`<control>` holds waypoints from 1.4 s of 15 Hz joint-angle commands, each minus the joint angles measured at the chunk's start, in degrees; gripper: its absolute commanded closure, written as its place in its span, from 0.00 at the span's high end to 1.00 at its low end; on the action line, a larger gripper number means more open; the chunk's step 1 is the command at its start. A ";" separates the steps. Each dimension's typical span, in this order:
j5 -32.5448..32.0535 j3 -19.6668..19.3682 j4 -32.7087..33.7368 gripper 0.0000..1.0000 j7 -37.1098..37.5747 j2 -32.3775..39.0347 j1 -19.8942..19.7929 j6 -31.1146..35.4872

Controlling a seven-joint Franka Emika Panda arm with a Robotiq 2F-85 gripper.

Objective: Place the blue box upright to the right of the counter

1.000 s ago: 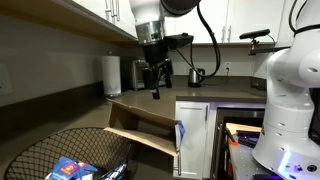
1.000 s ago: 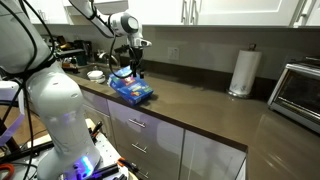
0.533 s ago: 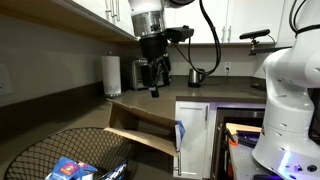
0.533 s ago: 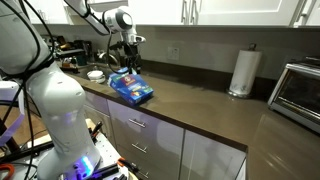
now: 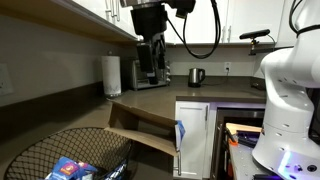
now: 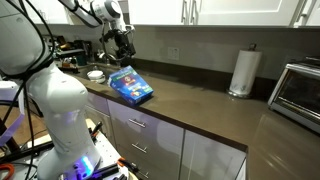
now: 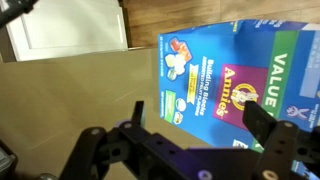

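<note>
The blue box (image 6: 131,85) lies tilted on the counter (image 6: 200,105) near its end, printed face up. In an exterior view only its plain brown side (image 5: 140,127) and a blue edge show. In the wrist view its blue front with pictures (image 7: 235,70) fills the upper right, below the fingers. My gripper (image 6: 122,42) hangs open and empty above the box, apart from it. It also shows high over the counter in an exterior view (image 5: 152,62) and in the wrist view (image 7: 200,120), jaws spread wide.
A paper towel roll (image 6: 244,70) and a metal oven (image 6: 300,95) stand further along the counter. A kettle (image 5: 196,76) stands at the back. A black wire mesh basket (image 5: 60,155) holds small blue packets. A white robot body (image 5: 290,90) stands close by.
My gripper has moved up and sideways from just above the blue box and is now well clear of it. The box has not moved.
</note>
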 commanded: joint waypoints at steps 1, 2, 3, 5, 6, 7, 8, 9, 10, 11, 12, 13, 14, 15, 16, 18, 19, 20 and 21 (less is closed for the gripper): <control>-2.24 1.23 3.79 1.00 -0.91 4.14 1.68 -0.72; -2.55 1.53 4.46 1.00 -0.75 5.43 2.11 -0.25; -2.75 1.66 5.31 1.00 -0.82 6.58 2.50 -0.18; -3.43 1.61 7.30 1.00 -1.27 9.04 3.09 -0.37; -3.85 1.48 8.22 1.00 -1.42 10.16 3.33 -0.40; -4.11 1.28 9.40 1.00 -1.68 11.26 3.61 -0.84; -4.71 1.07 10.57 1.00 -1.80 12.36 3.82 -1.38; -4.88 0.86 11.51 1.00 -2.19 13.13 4.06 -1.73; -5.18 0.63 12.55 1.00 -2.51 13.95 4.24 -2.17; -5.45 0.44 13.47 1.00 -2.65 14.74 4.41 -2.48; -5.27 0.16 14.41 1.00 -3.00 15.54 4.56 -2.57; -4.95 -0.05 15.17 1.00 -3.37 16.16 4.80 -2.77; -4.56 -0.31 15.79 1.00 -3.80 16.72 5.09 -2.84; -5.07 -0.43 16.37 1.00 -3.68 17.09 5.49 -3.57; -4.15 -0.95 13.99 1.00 -2.35 15.56 5.49 -1.14; -4.14 -1.16 14.91 1.00 -2.42 16.36 5.93 -1.63; -4.13 -1.17 15.02 1.00 -2.43 16.50 5.98 -1.65; -4.13 -1.17 15.03 1.00 -2.43 16.53 6.00 -1.66; -4.13 -1.18 15.04 1.00 -2.44 16.53 6.00 -1.67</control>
